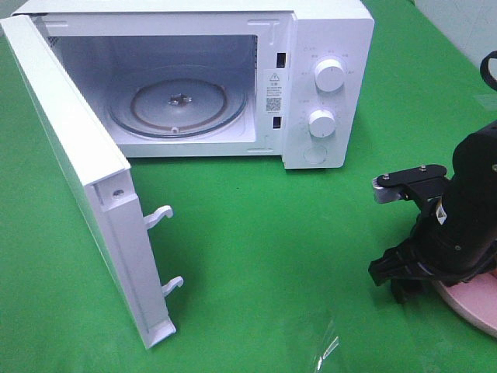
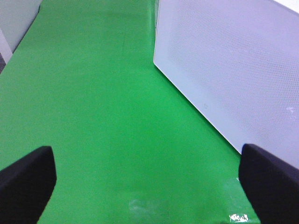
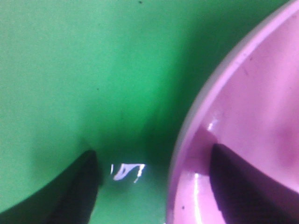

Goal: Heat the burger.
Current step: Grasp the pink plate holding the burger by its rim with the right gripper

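Both agape: left end effector empty; right end effector straddling pink plate rim.

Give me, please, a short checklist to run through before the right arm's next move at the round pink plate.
1. White microwave door swung open: ok.
2. Round glass turntable free of items: ok.
3. Right gripper open, jaws astride the rim of the round pink plate: ok.
4. Burger in place on the plate: cannot tell, no view shows it.
5. Left gripper open over the green cloth, beside the door: ok.
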{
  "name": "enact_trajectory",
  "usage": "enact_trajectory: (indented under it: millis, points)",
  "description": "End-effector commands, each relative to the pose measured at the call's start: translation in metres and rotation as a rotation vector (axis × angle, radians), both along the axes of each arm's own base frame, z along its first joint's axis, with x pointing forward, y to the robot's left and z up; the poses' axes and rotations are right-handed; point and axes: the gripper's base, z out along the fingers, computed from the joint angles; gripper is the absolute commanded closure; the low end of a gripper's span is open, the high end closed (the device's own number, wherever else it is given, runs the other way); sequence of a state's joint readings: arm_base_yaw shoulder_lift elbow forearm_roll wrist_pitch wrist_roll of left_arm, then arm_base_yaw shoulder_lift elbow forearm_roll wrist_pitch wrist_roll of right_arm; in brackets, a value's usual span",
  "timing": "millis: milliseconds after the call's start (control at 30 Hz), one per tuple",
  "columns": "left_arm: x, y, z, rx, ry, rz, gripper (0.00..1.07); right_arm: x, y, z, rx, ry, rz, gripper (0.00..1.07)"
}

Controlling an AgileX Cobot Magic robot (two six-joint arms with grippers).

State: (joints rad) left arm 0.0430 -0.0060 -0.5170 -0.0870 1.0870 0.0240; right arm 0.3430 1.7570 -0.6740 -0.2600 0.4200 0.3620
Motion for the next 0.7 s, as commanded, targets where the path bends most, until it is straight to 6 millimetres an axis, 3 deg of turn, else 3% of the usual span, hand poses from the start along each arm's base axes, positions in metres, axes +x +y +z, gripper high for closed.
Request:
enact_trajectory:
  millis: [33,67,100,133,167,200,233,267,300,367,700]
  points:
    - [-0.0017,-0.0002,0.0013,-0.003,-0.032,-0.004,0.08,-0.003,-0.0031,-0.0077,-0.018,0.035,-0.018,0.52]
    - [-0.0017,-0.0002,0.0013,-0.003,-0.032,-0.004,0.08,-0.0028,-0.0034,-0.0077,-0.023,0.033,-0.011,0.61]
    - [-0.0017,-0.0002,0.0013,-0.003,-0.032,-0.004,0.08,-0.0028,-0.0034,-0.0077,-0.023,0.033,-0.011,0.61]
    - [-0.0017,-0.0002,0.0013,-0.003,-0.032,-0.004,0.08,-0.0025,-0.0041,-0.0076,-0.031,0.03,-0.005,0.72]
    - [-0.0017,-0.0002,0.0013,-0.003,-0.032,-0.004,0.08,-0.0025,-0.0041,-0.0076,-0.031,0.03,-0.005,0.72]
    - [-0.0017,-0.0002,0.0013,-0.003,-0.032,-0.004,0.08,-0.0019,-0.0048,-0.0074,-0.041,0.025,0.002,0.84]
    - [-0.0017,-0.0002,0.0013,-0.003,-0.032,-0.004,0.08,-0.0015,-0.0054,-0.0073,-0.05,0.021,0.016,0.9]
    - [-0.0017,-0.0002,0.0013,-0.003,-0.032,-0.004,0.08,-0.0015,-0.0054,-0.0073,-0.05,0.021,0.016,0.9]
    - [-0.0017,-0.0002,0.0013,-0.003,-0.032,-0.004,0.08,-0.0012,-0.0058,-0.0072,-0.056,0.019,0.03,0.99]
    - [-0.0017,-0.0002,0.0013,-0.003,-0.032,-0.004,0.08,-0.0008,-0.0063,-0.0071,-0.066,0.015,0.047,1.05]
    - [-0.0017,-0.0002,0.0013,-0.003,-0.032,-0.004,0.08,-0.0013,-0.0067,-0.0071,-0.07,0.021,0.043,1.07]
